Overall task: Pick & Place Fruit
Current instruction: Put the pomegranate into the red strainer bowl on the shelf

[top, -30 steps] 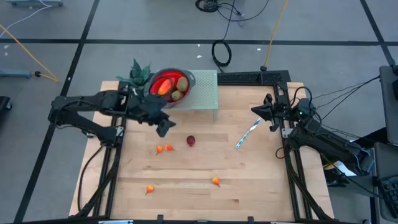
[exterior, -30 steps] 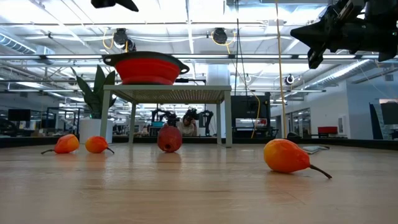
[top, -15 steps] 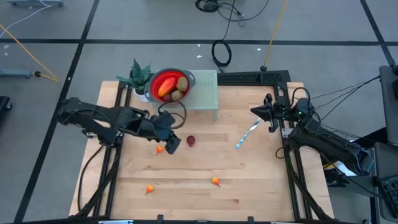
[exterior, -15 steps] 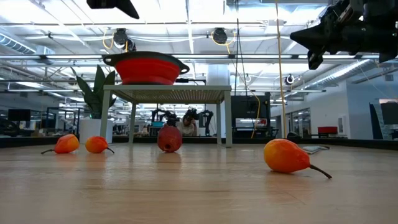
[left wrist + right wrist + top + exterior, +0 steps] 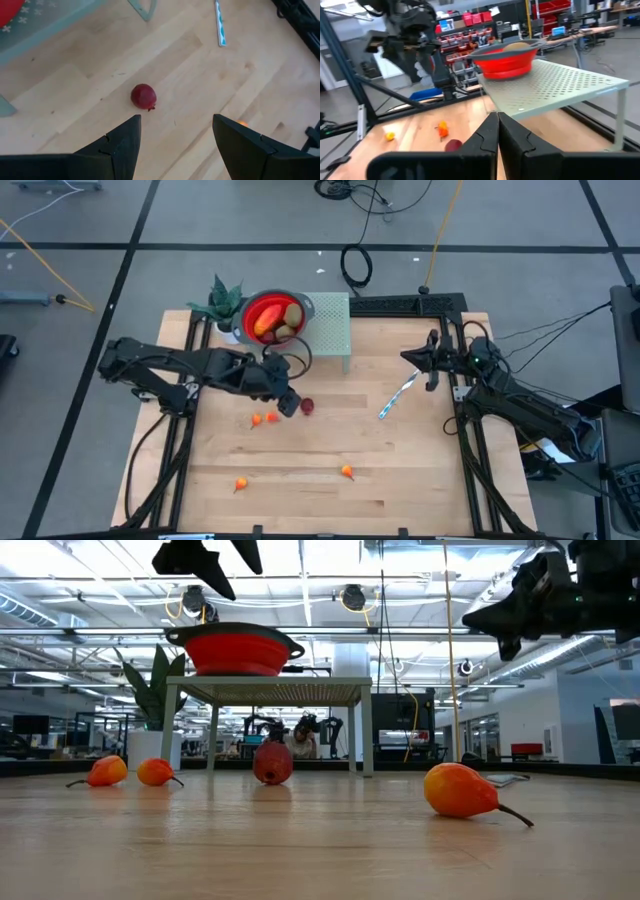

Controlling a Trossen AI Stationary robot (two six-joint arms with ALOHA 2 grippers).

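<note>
Two grippers noted: our left gripper [image 5: 175,145] hangs spread above the dark red fruit [image 5: 143,96] on the table [image 5: 400,470]. Our right gripper [image 5: 498,131], fingers pressed together, waits at the table's right edge.

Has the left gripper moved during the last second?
Yes. The left gripper has travelled from near the red bowl out over the table, and is now open beside the dark red fruit.

Dark red fruit [image 5: 272,763] on table in front of rack [image 5: 268,692]; red bowl [image 5: 237,648] on rack.
</note>
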